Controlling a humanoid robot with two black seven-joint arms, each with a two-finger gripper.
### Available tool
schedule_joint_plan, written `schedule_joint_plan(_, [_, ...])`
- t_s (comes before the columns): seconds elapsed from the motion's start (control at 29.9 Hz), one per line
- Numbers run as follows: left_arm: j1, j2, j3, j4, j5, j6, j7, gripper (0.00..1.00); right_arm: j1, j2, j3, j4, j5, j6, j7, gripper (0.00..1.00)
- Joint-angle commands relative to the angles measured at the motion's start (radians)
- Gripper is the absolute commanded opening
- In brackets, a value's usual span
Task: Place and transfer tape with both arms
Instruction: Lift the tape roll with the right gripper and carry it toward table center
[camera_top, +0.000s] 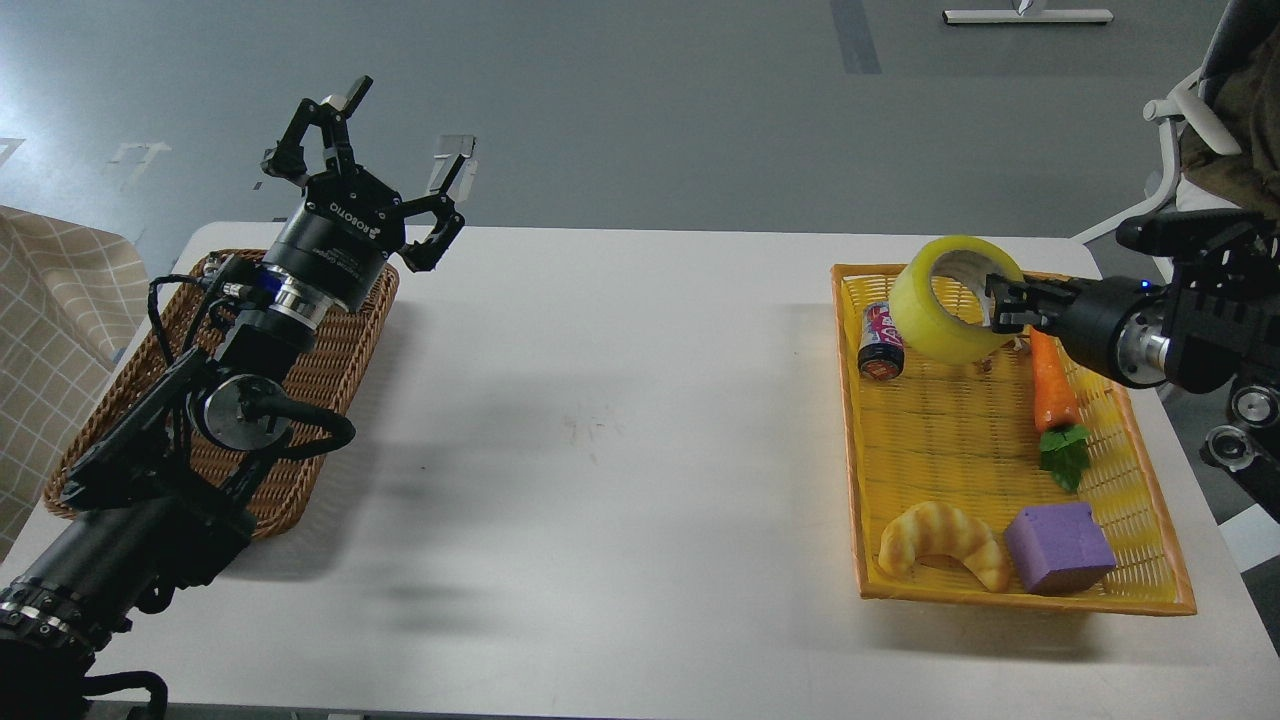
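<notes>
A white table (620, 440) fills the view. On its nine o'clock side sits a brown wicker basket (340, 340), and on its three o'clock side a yellow woven tray (960, 420).

The left arm reaches over the basket toward eleven o'clock. The left gripper (395, 140) is held in the air with its fingers spread wide apart, holding nothing.

The right arm comes in from three o'clock. The right gripper (1003, 300) has its fingers closed on the wall of the yellow tape roll (945, 310). One finger reaches into the grey-white core. The tape stands tilted on edge above the tray's twelve o'clock end.

In the tray lie a carrot (1055, 390) at two o'clock, a purple block (1060, 548) and a croissant (945, 545) at six o'clock, and a small can (880, 342) at eleven o'clock, just beside the tape.
</notes>
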Motion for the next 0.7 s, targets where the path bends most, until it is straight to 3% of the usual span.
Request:
schedule_joint_plan(0.0, [-0.001, 0.000, 0.000, 0.000, 0.000, 0.000, -0.001, 0.98, 0.076, 0.051, -0.046, -0.014, -0.002, 0.000, 0.000, 0.00])
schedule_joint_plan(0.67, [-0.009, -0.015, -0.003, 0.000, -0.003, 0.000, -0.004, 0.98, 0.278, 0.396, -0.307, -0.288, -0.003, 0.000, -0.001, 0.00])
